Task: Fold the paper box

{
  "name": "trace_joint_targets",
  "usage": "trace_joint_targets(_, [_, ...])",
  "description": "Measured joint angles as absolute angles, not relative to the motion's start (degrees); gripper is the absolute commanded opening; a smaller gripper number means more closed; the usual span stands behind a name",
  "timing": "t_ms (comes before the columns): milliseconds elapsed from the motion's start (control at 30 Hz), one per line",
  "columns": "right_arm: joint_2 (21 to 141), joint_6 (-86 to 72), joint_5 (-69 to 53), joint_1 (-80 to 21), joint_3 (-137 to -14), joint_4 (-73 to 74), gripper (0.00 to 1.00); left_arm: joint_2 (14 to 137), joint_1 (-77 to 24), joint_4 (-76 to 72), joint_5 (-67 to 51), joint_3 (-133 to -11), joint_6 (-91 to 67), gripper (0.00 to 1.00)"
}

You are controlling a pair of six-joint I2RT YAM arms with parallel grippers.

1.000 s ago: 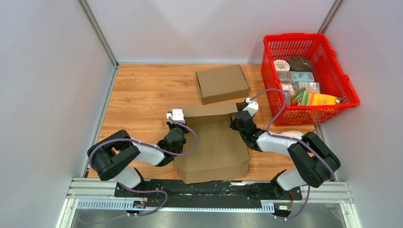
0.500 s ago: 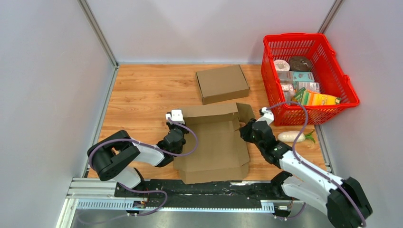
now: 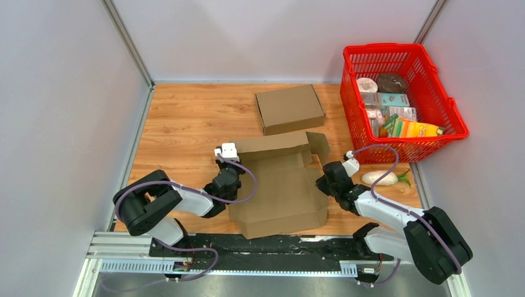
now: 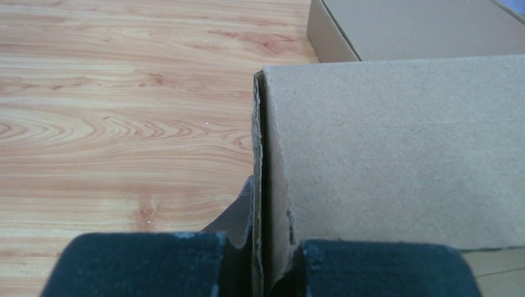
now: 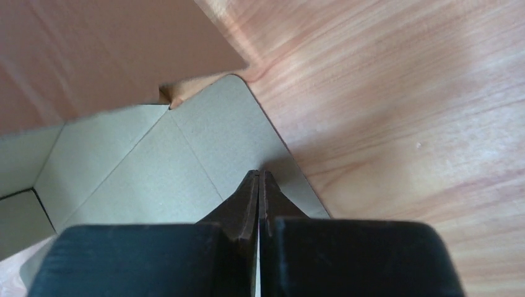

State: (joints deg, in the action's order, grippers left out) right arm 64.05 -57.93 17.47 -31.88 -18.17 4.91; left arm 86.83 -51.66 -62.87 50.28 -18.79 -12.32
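The paper box (image 3: 280, 185) is a half-folded brown cardboard blank lying open in the middle of the table, with its back wall raised. My left gripper (image 3: 231, 180) is at the box's left side, shut on the doubled left wall (image 4: 267, 173), which stands upright between the dark fingers (image 4: 155, 263). My right gripper (image 3: 319, 183) is at the box's right edge. Its jaws are shut tip to tip (image 5: 258, 178) with nothing between them, just over a flat cardboard flap (image 5: 186, 154) that lies on the wood.
A closed cardboard box (image 3: 289, 108) lies behind the open one and also shows in the left wrist view (image 4: 421, 28). A red basket (image 3: 384, 47) full of groceries stands at the back right. A white vegetable (image 3: 381, 178) lies right of my right gripper.
My right arm left the box's back right corner, swung outward and came down at the right edge. The back right flap now juts out. The left gripper kept its hold.
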Motion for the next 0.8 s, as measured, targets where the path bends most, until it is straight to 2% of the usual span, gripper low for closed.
trace_joint_targets(100, [66.2,-59.7,17.4,-31.2,-18.4,1.9,0.09,86.8,-51.6,-63.0,51.2,-18.6,-12.3,0.0])
trace_joint_targets(200, [66.0,-58.3,17.3,-31.0,-18.4,1.0,0.32,86.6,-51.6,-63.3,51.5,-18.3,-12.4,0.0])
trace_joint_targets(233, [65.5,-57.4,17.2,-30.9,-18.4,1.3,0.46,86.6,-51.6,-63.3,51.4,-18.2,-12.5,0.0])
trace_joint_targets(333, [62.0,-54.4,17.8,-31.0,-18.4,3.6,0.54,86.6,-51.7,-63.5,51.1,-18.2,-12.8,0.0])
trace_joint_targets(700, [59.7,-38.5,20.9,-26.8,-26.2,10.8,0.47,86.5,-51.7,-63.8,51.1,-18.0,-12.9,0.0])
trace_joint_targets(767, [60.4,-35.6,20.3,-26.8,-27.6,10.4,0.4,86.5,-51.7,-63.8,51.1,-18.0,-12.9,0.0])
trace_joint_targets(800, [60.8,-34.3,20.0,-26.8,-28.2,10.2,0.32,86.5,-51.7,-63.8,51.1,-18.0,-12.9,0.0])
